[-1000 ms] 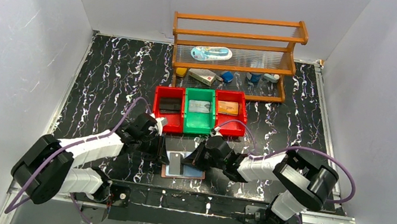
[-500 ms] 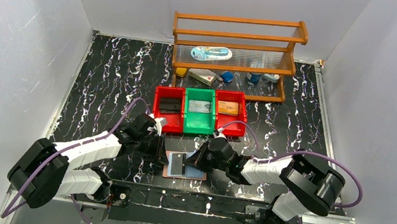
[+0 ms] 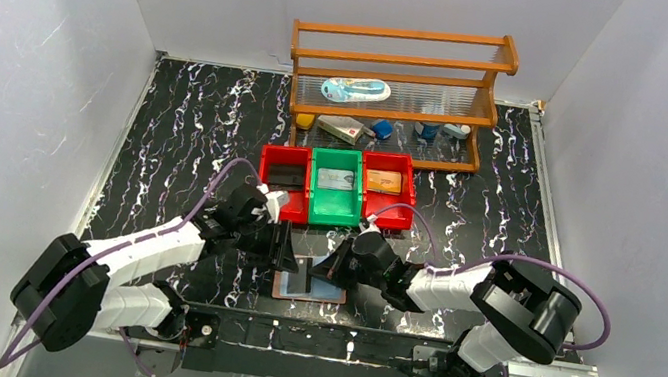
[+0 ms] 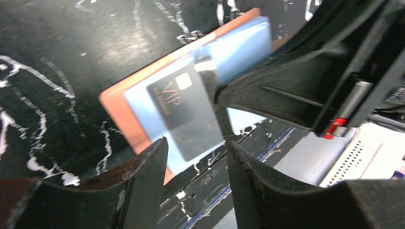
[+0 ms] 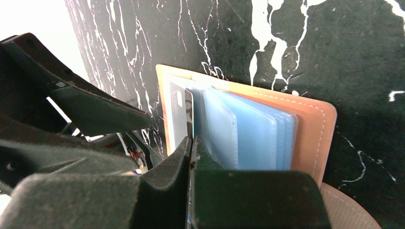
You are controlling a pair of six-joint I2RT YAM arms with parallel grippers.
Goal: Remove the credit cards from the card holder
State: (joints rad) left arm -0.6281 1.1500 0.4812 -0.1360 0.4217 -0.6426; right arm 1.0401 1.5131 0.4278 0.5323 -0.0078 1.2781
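While the right gripper (image 5: pixel 192 143) is pinching a black card (image 4: pixel 186 114) out of the card holder (image 5: pixel 310 129), the left gripper (image 4: pixel 196 148) is hovering open.

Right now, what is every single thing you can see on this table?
card holder: 1, pinkish-brown with blue sleeves, open near the front edge
black card: 1, black, at the card holder, pinched by the right gripper
green bin: 1, green, mid-table
red bins: 2, red, one each side of it
cards in bins: 3, black, grey, orange, one per bin
wooden rack: 1, brown, at the back
small items on rack: several, mixed colours, unclear
table: 1, black marbled, under everything
left gripper: 1, black, open, beside the card holder
right gripper: 1, black, shut on the black card
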